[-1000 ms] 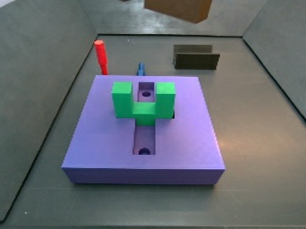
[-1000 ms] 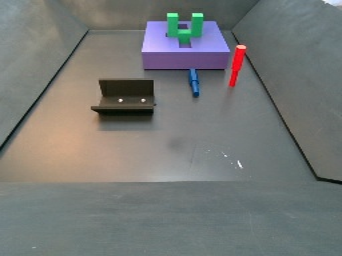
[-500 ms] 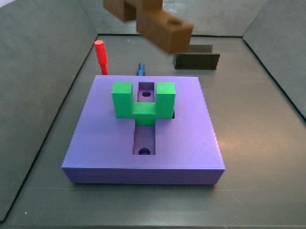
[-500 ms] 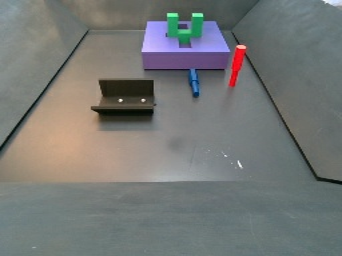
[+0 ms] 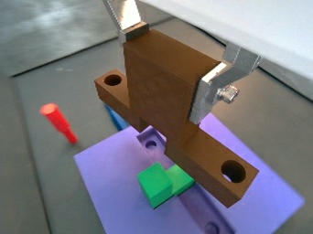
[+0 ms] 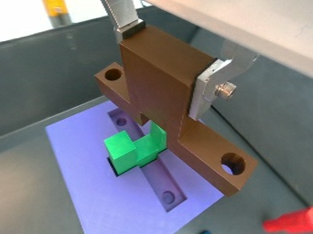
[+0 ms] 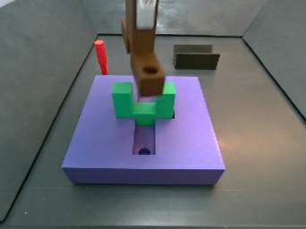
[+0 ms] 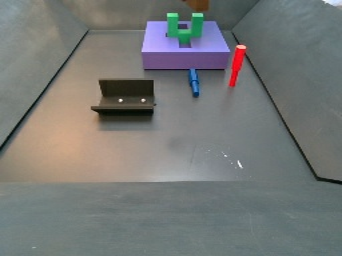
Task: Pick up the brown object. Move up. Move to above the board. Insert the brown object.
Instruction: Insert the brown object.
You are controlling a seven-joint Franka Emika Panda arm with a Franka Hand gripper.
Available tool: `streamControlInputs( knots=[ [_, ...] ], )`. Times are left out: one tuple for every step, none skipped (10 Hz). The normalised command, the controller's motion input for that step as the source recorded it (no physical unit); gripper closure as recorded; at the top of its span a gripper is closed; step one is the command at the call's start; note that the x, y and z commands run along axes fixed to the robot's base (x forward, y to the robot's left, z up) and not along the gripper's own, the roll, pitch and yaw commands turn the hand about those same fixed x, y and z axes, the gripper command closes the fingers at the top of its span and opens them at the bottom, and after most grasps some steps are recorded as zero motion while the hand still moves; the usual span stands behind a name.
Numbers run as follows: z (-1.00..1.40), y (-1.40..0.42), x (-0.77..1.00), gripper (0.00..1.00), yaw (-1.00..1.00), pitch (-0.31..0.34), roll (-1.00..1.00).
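Claw (image 5: 171,64) clamps brown object (image 5: 171,110) between its fingers; above board (image 5: 263,196).

Brown object (image 7: 147,63) moved lower above board (image 7: 107,148).

Green U-shaped block (image 7: 142,101), red upright peg (image 8: 238,65), blue stick (image 8: 194,81), dark fixture (image 8: 124,97) on the grey floor.
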Motion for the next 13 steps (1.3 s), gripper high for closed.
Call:
streamControlInputs(
  knots=[
    [-0.4, -0.05, -0.02, 1.0, -0.95, -0.106, -0.12],
    [-0.2, -0.2, -0.02, 1.0, -0.74, -0.179, -0.22],
    [-0.23, -0.43, 0.0, 1.0, -0.51, -0.149, -0.2],
    [-0.15, -0.5, 0.11, 1.0, -0.39, -0.071, -0.19],
    [-0.19, 0.0, 0.27, 1.0, -0.34, 0.0, -0.05],
    [-0.33, 0.43, -0.07, 1.0, -0.18, -0.003, 0.0],
    [-0.31, 0.37, -0.12, 1.0, -0.03, -0.019, 0.0],
    [-0.27, 0.0, -0.03, 1.0, 0.12, -0.053, 0.0],
    [-0.3, -0.24, 0.0, 1.0, 0.15, -0.04, 0.05],
    [-0.19, -0.25, 0.0, 1.0, 0.13, -0.013, 0.01],
    [-0.15, -0.38, 0.3, 1.0, 0.04, 0.0, 0.03],
    [-0.3, -0.13, 0.26, 1.0, 0.0, 0.0, 0.07],
    [-0.29, 0.0, 0.19, 1.0, 0.01, 0.0, 0.1]
  ],
)
